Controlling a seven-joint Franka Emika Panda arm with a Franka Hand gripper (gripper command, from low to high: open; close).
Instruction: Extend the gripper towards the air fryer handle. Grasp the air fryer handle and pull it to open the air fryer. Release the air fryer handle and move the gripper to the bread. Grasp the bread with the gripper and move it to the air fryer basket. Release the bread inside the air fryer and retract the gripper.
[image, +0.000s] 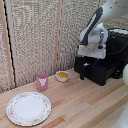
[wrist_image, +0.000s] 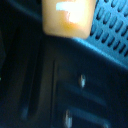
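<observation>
The black air fryer (image: 116, 44) stands at the exterior view's right, with its basket (image: 98, 74) pulled out at the lower front. My gripper (image: 89, 62) hangs on the white arm right over the open basket, fingers pointing down into it. In the wrist view the orange-brown bread (wrist_image: 67, 18) fills the space just below the camera, blurred and close, apparently held between my fingers. Under it lies the dark basket (wrist_image: 60, 85) interior, with a perforated grid on one side. The fingers themselves do not show in the wrist view, and the bread is hidden in the exterior view.
On the wooden table stand a pink cup (image: 42, 81) and a small white bowl (image: 63, 76) with orange-yellow contents, at the exterior view's left of the fryer. A patterned plate (image: 28, 108) lies near the front left. A woven screen closes the back.
</observation>
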